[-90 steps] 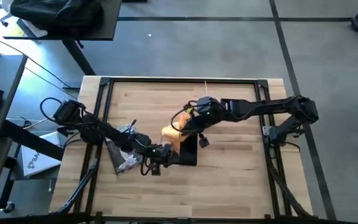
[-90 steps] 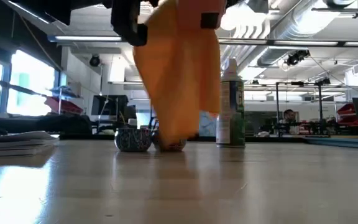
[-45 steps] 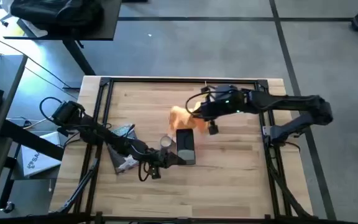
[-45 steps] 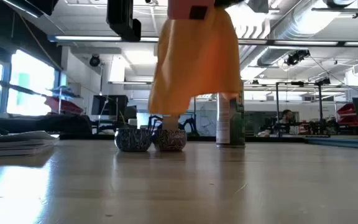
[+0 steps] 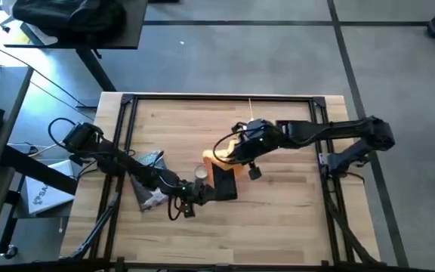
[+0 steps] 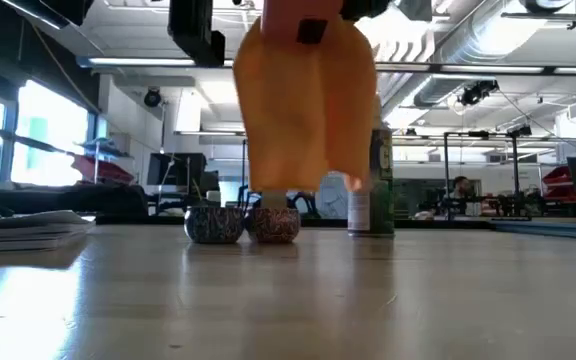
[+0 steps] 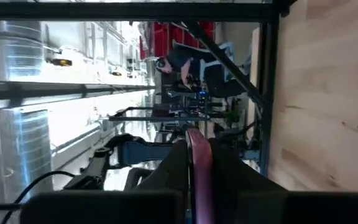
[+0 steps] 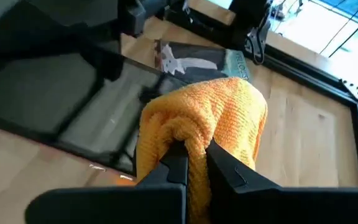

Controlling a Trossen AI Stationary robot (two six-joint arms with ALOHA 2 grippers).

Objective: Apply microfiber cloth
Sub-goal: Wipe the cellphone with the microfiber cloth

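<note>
Cloth (image 5: 221,155), orange-yellow and bunched, hangs from the right pincer (image 5: 229,153) above the middle of the wooden surface (image 5: 278,204). In the right wrist view the two dark fingers (image 8: 174,163) are pinched tight on a fold of the cloth (image 8: 204,124), which drapes down in front of them. In the low view the cloth (image 6: 308,110) hangs clear of the surface, its lower edge just above two small patterned tins (image 6: 243,224) standing side by side; a spray can (image 6: 370,180) stands upright behind it, partly hidden.

By the cloth the left pincer holds up a flat dark slab (image 5: 225,181), glossy in the right wrist view (image 8: 48,106), with one round tin (image 5: 201,172) on the surface just beyond its left edge. The left pincer (image 5: 195,193) is raised well above the surface, at the slab's near left corner; its fingers (image 7: 173,168) sit closed on the slab's thin pinkish edge. A grey-and-white packet (image 5: 153,198) lies under the left arm, near the left edge of the surface.
</note>
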